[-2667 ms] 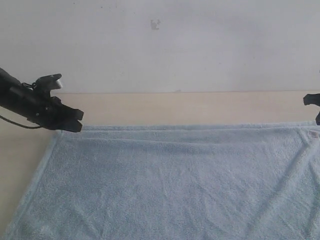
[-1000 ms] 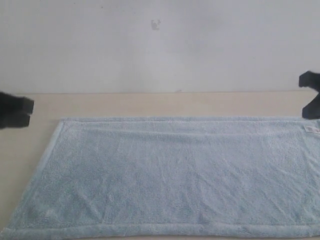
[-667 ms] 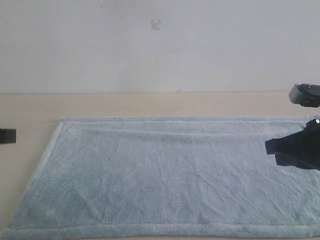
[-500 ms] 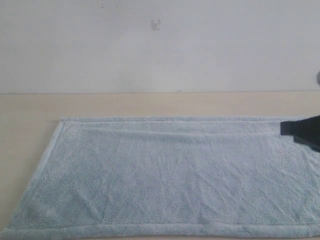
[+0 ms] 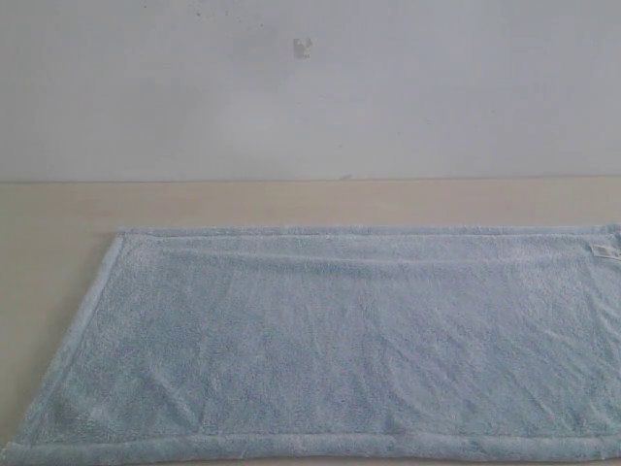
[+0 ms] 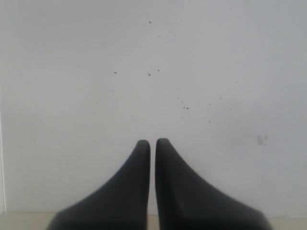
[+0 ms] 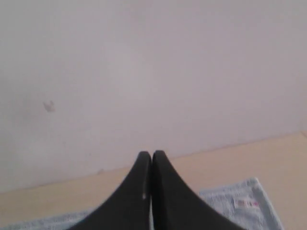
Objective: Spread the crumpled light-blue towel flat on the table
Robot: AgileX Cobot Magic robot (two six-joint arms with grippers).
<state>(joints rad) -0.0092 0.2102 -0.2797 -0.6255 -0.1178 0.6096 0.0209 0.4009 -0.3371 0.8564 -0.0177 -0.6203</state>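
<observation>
Left gripper (image 6: 152,143) and right gripper (image 7: 151,154) closed, empty, fluffy hemmed towel (image 5: 330,340) flat on beige table (image 5: 291,202)

Only the fingertips of each arm show to you. Your left gripper (image 6: 152,142) has two matte black fingers (image 6: 124,196), broad at the base and sweeping in a smooth curve to narrow, rounded tips. Your right gripper (image 7: 148,154) has the same pair of plain black, horn-shaped fingers, with one tiny pale speck (image 7: 144,195) on an inner edge.
</observation>
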